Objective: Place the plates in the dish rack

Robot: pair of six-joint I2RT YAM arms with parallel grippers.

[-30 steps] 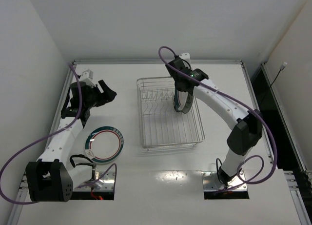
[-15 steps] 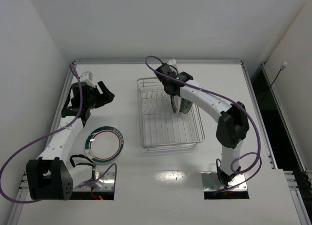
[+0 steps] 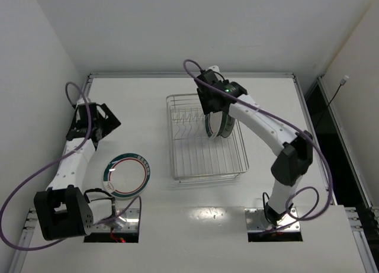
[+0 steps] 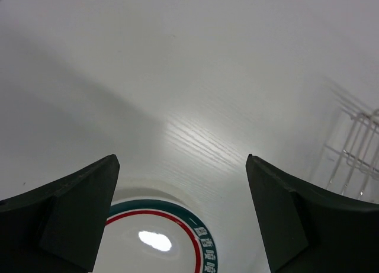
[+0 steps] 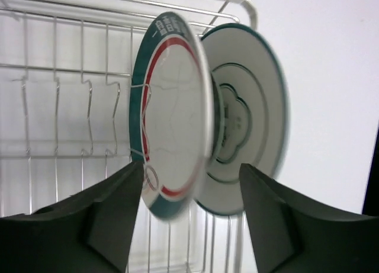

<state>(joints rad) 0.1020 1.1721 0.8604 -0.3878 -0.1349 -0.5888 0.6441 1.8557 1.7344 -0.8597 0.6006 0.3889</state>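
Note:
Two plates stand on edge among the prongs at the right of the dish rack (image 3: pixel 195 160). In the right wrist view the nearer plate (image 5: pixel 172 107) has a green and red rim band. The plate behind it (image 5: pixel 254 113) is white with a green rim and a dark motif. My right gripper (image 3: pixel 212 109) (image 5: pixel 190 164) is open just above them, its fingers spread either side of the nearer plate's edge. A third plate (image 3: pixel 127 176) (image 4: pixel 160 240) with a green and red band lies flat on the table. My left gripper (image 3: pixel 98 122) (image 4: pixel 180 160) hovers open behind it, holding nothing.
The rack's wires (image 5: pixel 59 66) fill the left of the right wrist view, and a corner of the rack (image 4: pixel 355 160) shows at the right of the left wrist view. A raised table edge (image 3: pixel 189 75) runs along the back, with walls at the left and behind.
My right gripper has opened and let go of the banded plate, which now stands in the rack. My left arm has swung left, with its jaws wider.

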